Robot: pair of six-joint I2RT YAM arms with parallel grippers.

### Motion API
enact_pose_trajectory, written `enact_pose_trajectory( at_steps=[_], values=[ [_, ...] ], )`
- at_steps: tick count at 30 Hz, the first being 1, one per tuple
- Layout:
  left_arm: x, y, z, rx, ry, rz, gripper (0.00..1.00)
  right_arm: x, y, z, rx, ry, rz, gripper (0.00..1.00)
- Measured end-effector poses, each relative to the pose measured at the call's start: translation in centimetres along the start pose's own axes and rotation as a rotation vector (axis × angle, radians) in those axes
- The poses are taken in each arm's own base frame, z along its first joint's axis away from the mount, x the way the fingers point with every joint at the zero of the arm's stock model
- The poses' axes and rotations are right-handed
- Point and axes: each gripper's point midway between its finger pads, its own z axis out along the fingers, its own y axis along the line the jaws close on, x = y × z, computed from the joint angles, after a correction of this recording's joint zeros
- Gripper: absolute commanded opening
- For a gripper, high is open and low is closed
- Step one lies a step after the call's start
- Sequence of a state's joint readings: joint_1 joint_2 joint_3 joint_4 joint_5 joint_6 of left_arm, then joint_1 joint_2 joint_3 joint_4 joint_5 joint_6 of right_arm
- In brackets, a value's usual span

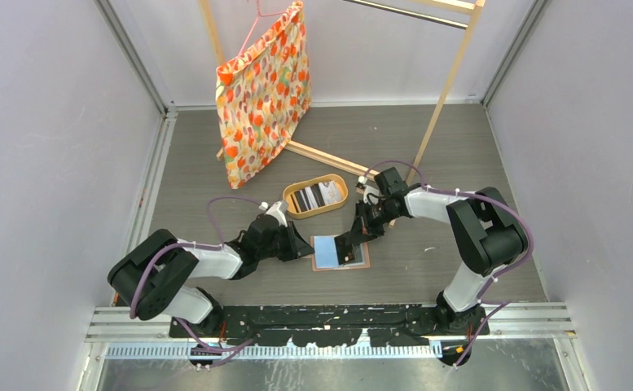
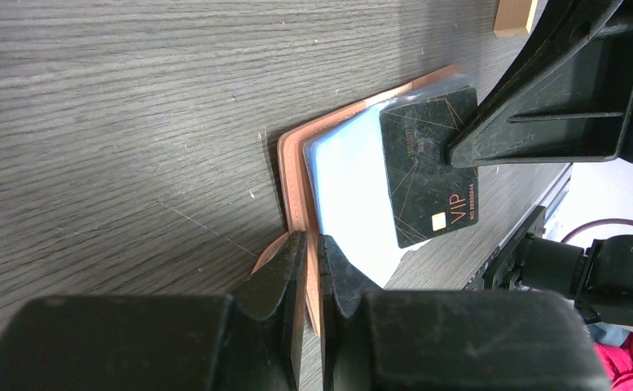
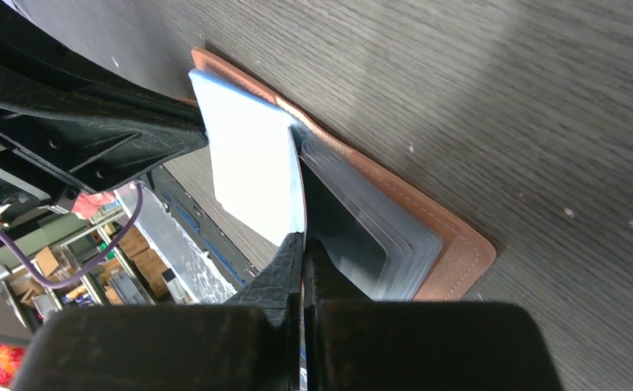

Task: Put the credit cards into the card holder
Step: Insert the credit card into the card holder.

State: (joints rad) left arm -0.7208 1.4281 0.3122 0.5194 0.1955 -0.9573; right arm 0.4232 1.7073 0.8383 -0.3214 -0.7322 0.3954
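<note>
The card holder lies open on the table in front of the arms, salmon-tan leather outside with a light-blue pocket facing up. My left gripper is shut on its leather edge, pinning the left side. My right gripper is shut on a black credit card marked VIP, held over the right half of the holder. In the right wrist view that gripper grips the card edge-on, next to the stacked clear pockets. More credit cards lie in the oval wooden tray.
The oval wooden tray stands just behind the card holder. Further back a wooden rack carries an orange patterned bag. Grey walls close the table on both sides, and a metal rail runs along the near edge.
</note>
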Motion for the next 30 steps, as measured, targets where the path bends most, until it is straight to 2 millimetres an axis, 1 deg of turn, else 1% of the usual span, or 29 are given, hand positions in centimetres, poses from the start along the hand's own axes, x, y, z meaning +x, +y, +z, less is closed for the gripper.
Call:
enact_pose_trajectory(
  at_steps=[8, 15, 19, 22, 24, 26, 30],
  values=[
    [0.0, 0.0, 0.0, -0.001, 0.000, 0.000, 0.13, 0.1, 0.0, 0.0, -0.002, 0.004, -0.004, 0.01],
    [0.0, 0.1, -0.7, -0.018, -0.002, 0.012, 0.22, 0.4, 0.0, -0.1, -0.002, 0.004, -0.013, 0.01],
    [-0.8, -1.0, -1.6, 0.015, -0.033, 0.029, 0.29, 0.5, 0.0, -0.2, -0.004, 0.006, -0.012, 0.01],
    [-1.7, -2.5, -2.4, 0.065, -0.067, 0.041, 0.32, 0.6, 0.0, -0.1, -0.008, 0.010, -0.010, 0.01],
    [-2.0, -3.1, -2.6, 0.087, -0.077, 0.046, 0.31, 0.7, 0.0, -0.1, -0.010, 0.012, -0.009, 0.01],
    [-2.0, -3.5, -2.7, 0.104, -0.075, 0.048, 0.28, 0.7, 0.0, -0.1, -0.010, 0.011, -0.009, 0.01],
    [-1.5, -3.4, -2.1, 0.113, -0.052, 0.042, 0.21, 0.7, 0.0, -0.1, -0.010, 0.012, -0.009, 0.01]
  ],
)
